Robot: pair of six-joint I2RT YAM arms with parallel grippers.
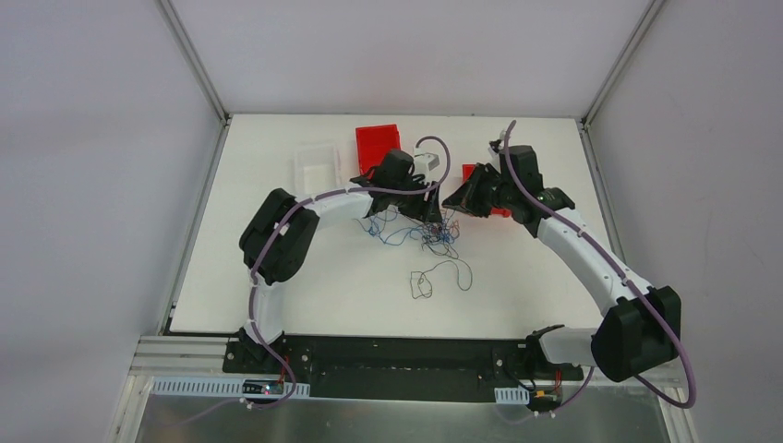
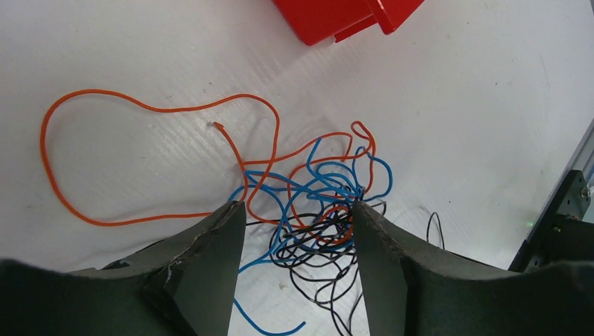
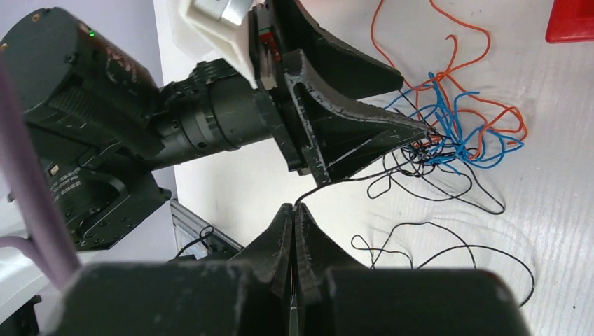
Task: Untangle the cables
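Left claw (image 2: 298, 213) is being held wide astride the cables (image 2: 329, 189). Right claw (image 3: 294, 213) is being clamped on black strand (image 3: 312, 196), likely for pull-out.

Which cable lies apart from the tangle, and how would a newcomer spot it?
In the top view, find the white table and the multicoloured knot at its middle. Just beyond the knot, toward the table's near edge, lies a single black cable in a loose curl. Unlike the knot's bunched colours, it is spread out alone.
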